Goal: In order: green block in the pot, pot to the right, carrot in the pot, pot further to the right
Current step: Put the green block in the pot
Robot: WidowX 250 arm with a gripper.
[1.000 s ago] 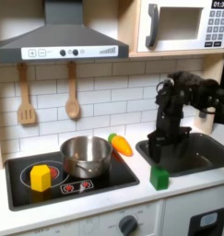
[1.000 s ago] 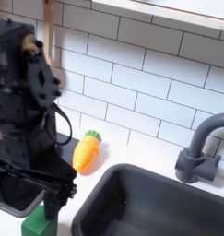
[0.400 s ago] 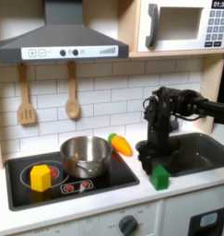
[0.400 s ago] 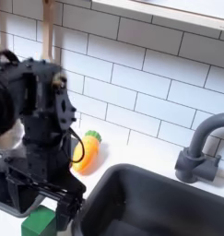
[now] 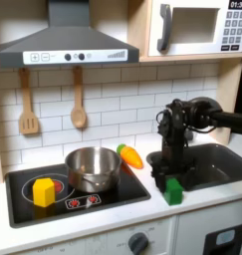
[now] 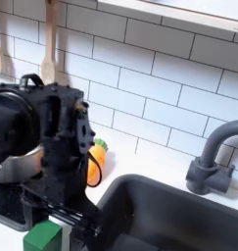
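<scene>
- Since a second ago, gripper (image 5: 173, 175) dropped onto green block (image 5: 174, 191) on worktop (image 5: 207, 204); fingers open.
- Pot (image 5: 93, 168) on stove (image 5: 122, 194), carrot (image 5: 130, 155) just beside it.

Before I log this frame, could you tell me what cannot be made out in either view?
- Gripper: in the second exterior view the arm's body hides the fingers; open in the first.
- Green block: cut off by the second exterior view's bottom edge.
- Carrot: partly hidden behind the arm in the second exterior view.
- Pot: interior hidden behind the arm in the second exterior view.
</scene>
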